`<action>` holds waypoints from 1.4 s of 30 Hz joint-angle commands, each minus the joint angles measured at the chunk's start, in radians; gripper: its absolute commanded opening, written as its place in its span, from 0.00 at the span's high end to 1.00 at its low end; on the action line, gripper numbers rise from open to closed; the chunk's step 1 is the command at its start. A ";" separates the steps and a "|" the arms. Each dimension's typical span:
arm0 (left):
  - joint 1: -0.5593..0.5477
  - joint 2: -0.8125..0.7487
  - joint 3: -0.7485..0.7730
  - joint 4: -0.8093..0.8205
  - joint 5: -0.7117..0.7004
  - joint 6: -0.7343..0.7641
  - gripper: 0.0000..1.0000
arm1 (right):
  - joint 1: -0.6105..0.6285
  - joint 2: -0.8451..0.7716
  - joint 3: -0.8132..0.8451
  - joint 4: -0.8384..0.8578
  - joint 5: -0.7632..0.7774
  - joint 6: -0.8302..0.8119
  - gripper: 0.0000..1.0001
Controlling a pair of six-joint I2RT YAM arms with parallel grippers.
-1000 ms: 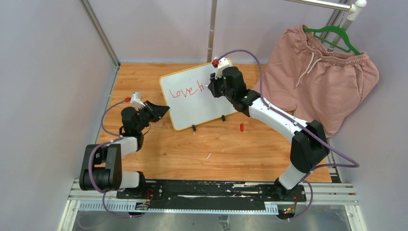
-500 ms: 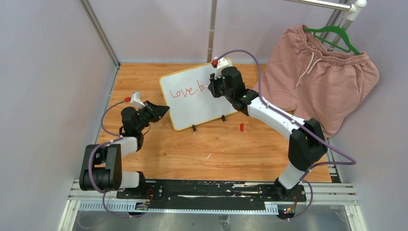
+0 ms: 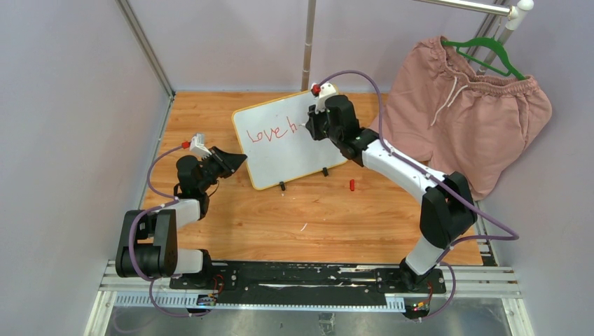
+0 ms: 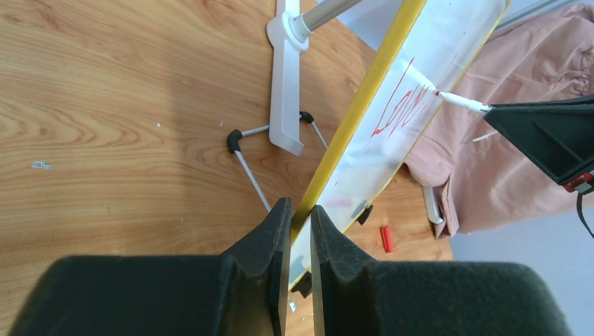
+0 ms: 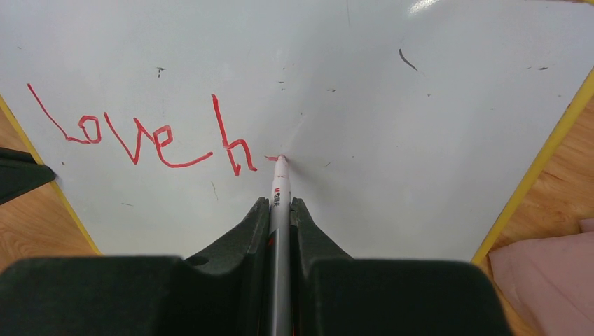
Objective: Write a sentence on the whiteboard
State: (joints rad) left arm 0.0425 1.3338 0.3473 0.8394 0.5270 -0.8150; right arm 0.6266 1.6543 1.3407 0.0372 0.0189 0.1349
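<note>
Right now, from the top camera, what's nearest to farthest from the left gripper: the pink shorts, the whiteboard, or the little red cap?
1. whiteboard: its corner is in the left gripper.
2. little red cap: on the table, further right.
3. pink shorts: far right.

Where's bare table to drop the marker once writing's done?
Widest: bare wood between the whiteboard and the base rail, one white speck. Smaller patch back-left, wall to board. Crowded right: right gripper with marker, red cap, pink shorts.
</note>
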 commanded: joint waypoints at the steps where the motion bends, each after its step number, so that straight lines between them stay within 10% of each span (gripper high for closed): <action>1: -0.001 -0.018 -0.007 -0.008 -0.009 0.013 1.00 | -0.019 0.010 0.051 -0.006 0.004 0.002 1.00; 42: -0.001 -0.018 -0.007 -0.008 -0.007 0.011 1.00 | -0.001 -0.013 -0.050 0.010 -0.020 0.029 1.00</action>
State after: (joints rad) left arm 0.0368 1.3323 0.3473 0.8352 0.5339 -0.8146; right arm 0.6323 1.6730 1.3182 0.0448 -0.0338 0.1581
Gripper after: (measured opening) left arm 0.162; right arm 0.150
